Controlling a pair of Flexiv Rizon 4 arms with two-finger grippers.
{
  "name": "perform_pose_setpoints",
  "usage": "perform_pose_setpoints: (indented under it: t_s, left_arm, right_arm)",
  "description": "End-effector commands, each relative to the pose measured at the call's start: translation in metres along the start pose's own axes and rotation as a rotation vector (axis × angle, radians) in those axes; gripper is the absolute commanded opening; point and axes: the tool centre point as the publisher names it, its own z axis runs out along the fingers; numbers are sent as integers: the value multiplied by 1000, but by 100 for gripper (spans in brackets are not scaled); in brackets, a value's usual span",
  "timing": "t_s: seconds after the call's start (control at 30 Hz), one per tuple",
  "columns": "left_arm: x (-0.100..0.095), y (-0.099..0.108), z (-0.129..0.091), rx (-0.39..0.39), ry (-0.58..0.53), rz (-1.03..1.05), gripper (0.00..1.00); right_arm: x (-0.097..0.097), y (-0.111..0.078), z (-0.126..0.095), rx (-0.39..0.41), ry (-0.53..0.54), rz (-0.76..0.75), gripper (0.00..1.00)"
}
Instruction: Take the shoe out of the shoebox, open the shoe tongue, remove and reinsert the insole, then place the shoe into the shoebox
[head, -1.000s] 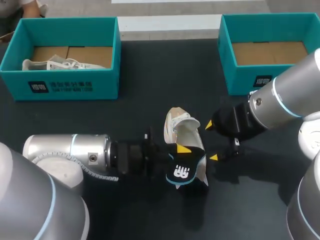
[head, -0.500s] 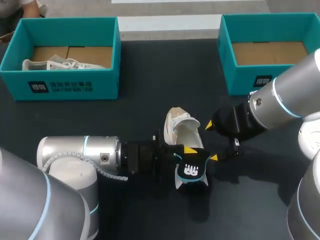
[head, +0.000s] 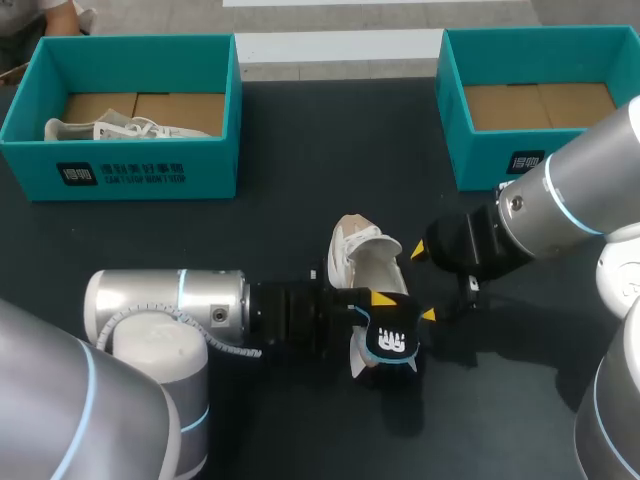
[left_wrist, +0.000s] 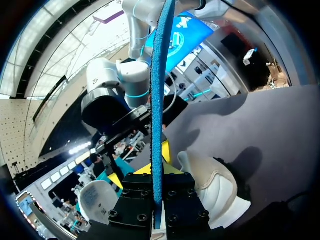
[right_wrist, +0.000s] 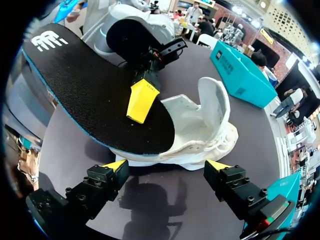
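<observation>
Hanging over the heel of the shoe (head: 362, 262), the insole (head: 388, 340) is pinched between the left fingers (head: 381, 298). Shoe laid on tabletop (head: 300, 150), toe pointed far side. Right fingers (head: 418, 250) spread empty beside it.

The left gripper (left_wrist: 158, 175) had both black finger blocks pressed against a blue-edged insole (left_wrist: 159, 100), one from each side. The insole stood upright and edge-on, rising straight out ahead of the fingers. Only slivers of the yellow tips showed behind it. A white shoe (left_wrist: 212, 182) lay on the dark table (left_wrist: 280, 130) just beside the gripper. The right arm (left_wrist: 107, 105) was ahead, beyond the insole.
</observation>
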Motion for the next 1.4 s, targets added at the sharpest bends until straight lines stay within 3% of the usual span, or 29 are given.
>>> perform_pose_setpoints:
  t_s: [0.03, 0.67, 0.87, 0.93, 0.97, 1.4]
  left_arm:
    - [1, 11, 4, 4, 3, -2, 0]
    - [-4, 56, 4, -45, -16, -13, 0]
    - [-7, 49, 2, -48, -20, -19, 0]
    - [-9, 46, 1, -47, -22, -20, 20]
    - [-9, 44, 0, -46, -21, -22, 24]
    - [-16, 22, -7, -34, -9, -34, 33]
  right_arm:
    - [1, -1, 0, -2, -1, -1, 100]
    - [1, -1, 0, -2, -1, -1, 100]
    - [1, -1, 0, -2, -1, -1, 100]
    - [1, -1, 0, -2, -1, -1, 100]
    - [1, -1, 0, -2, -1, -1, 100]
    - [1, -1, 0, -2, -1, -1, 100]
